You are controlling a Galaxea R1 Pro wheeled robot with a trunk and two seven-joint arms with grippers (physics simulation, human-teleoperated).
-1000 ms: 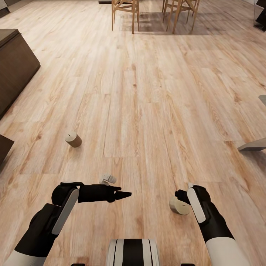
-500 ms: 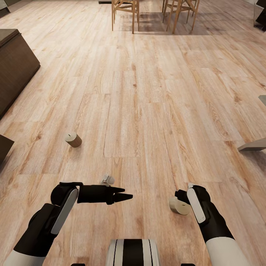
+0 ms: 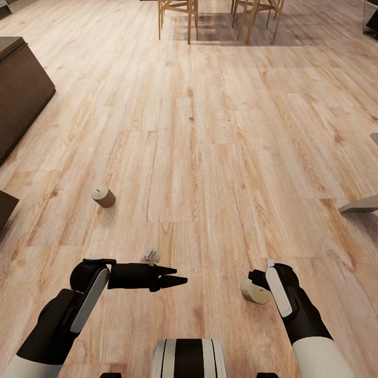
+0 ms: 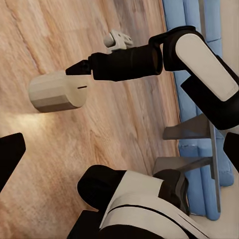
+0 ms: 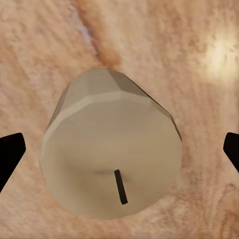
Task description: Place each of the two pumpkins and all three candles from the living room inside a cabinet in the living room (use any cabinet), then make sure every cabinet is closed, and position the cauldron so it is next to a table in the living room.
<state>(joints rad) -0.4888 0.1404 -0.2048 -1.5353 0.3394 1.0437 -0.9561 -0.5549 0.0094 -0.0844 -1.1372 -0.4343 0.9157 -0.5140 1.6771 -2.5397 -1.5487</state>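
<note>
The right gripper (image 3: pixel 258 286) hangs low over the wooden floor (image 3: pixel 210 147) with its fingers spread wide around a candle (image 5: pixel 112 159), not closed on it; a second candle (image 3: pixel 103 197) lies well apart, ahead on the left. The left gripper (image 3: pixel 176 278) points inward, holding nothing, its fingers spread wide; the dark cabinet (image 3: pixel 21 89) stands far left.

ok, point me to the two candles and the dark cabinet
candle near the right gripper (image 3: pixel 253 292), head view, pale flat top.
candle out on the floor (image 3: pixel 103 197), head view, tan side wall under the top.
dark cabinet (image 3: pixel 21 92), head view, brown side panel at the picture's left edge.
</note>
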